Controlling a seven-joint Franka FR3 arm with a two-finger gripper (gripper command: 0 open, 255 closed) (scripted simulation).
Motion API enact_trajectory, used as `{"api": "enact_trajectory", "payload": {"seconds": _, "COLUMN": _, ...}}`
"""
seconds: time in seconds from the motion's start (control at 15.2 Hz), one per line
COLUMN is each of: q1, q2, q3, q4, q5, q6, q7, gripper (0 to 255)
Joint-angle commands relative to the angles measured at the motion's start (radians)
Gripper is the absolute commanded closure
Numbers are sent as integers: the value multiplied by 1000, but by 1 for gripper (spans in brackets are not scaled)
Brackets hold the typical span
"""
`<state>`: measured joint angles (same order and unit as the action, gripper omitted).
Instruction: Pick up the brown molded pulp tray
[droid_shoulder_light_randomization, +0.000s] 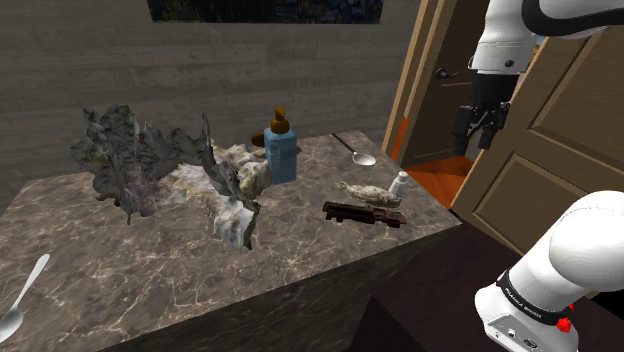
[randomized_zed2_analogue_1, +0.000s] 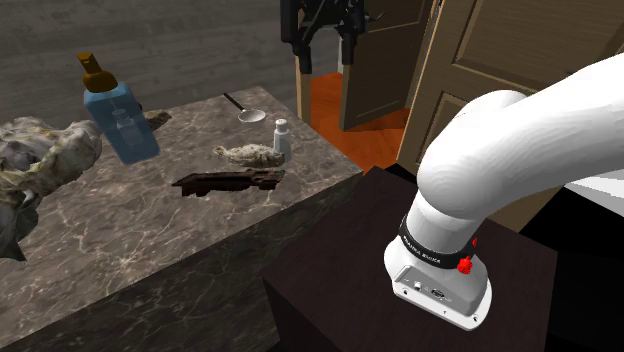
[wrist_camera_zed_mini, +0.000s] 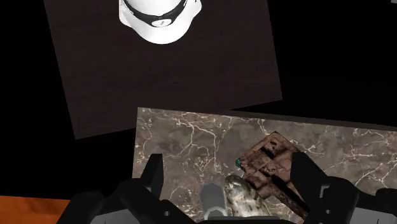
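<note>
The gripper (droid_shoulder_light_randomization: 478, 140) is seen high in the air beyond the marble table (droid_shoulder_light_randomization: 150, 280), fingers spread wide, with nothing held or touched. The brown tray (droid_shoulder_light_randomization: 362, 213) is laid flat near the table's edge, just beside a mottled lump (droid_shoulder_light_randomization: 372, 193).

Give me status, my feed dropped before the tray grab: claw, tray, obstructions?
Claw open, empty, high above marbled table end. Brown tray flat on it, untouched. Grey lumpy object and small white bottle close beside it.
</note>
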<state>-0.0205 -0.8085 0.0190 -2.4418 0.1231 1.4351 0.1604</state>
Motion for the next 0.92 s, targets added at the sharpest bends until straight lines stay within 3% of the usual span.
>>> {"api": "enact_trajectory", "payload": {"seconds": 0.0, "q1": 0, "q2": 0, "q3": 0, "q4": 0, "q5": 0, "q6": 0, "q7": 0, "gripper": 0}}
{"api": "enact_trajectory", "payload": {"seconds": 0.86, "q1": 178, "q2": 294, "q3": 256, "q4": -50, "q5": -115, "q6": 465, "q7": -153, "gripper": 0}}
